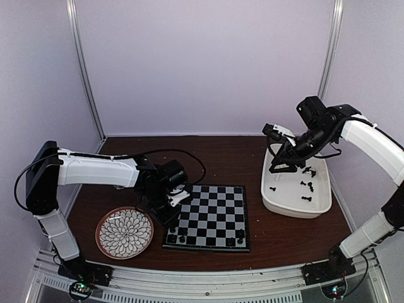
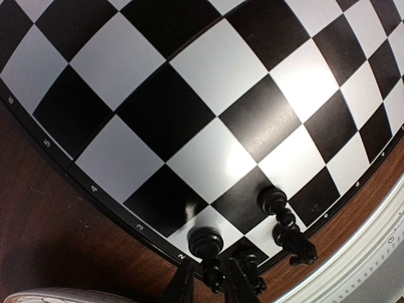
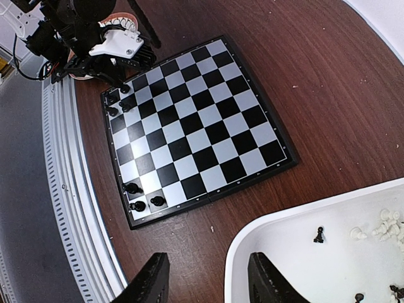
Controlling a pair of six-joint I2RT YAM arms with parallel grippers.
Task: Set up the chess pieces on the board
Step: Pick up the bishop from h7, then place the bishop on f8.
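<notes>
The board (image 1: 211,208) lies in front of me, between the two arms. My left gripper (image 1: 172,218) is low over the board's near left corner. In the left wrist view its fingertips (image 2: 211,265) closely flank the head of a black piece (image 2: 205,243) that stands on a pale square of the board (image 2: 189,126). A thin gap shows on one side, so a grip is not clear. Three more black pieces (image 2: 273,201) stand beside it. My right gripper (image 3: 211,281) hangs open and empty over the tub's rim (image 3: 252,240). Black pieces (image 1: 306,185) and white pieces (image 3: 385,224) lie in the tub.
Three black pieces (image 3: 137,206) stand at the board's (image 3: 196,120) near right corner. A round flower-patterned plate (image 1: 124,232) sits left of the board, close to my left arm. The white tub (image 1: 265,189) fills the right side. Purple walls close in the table.
</notes>
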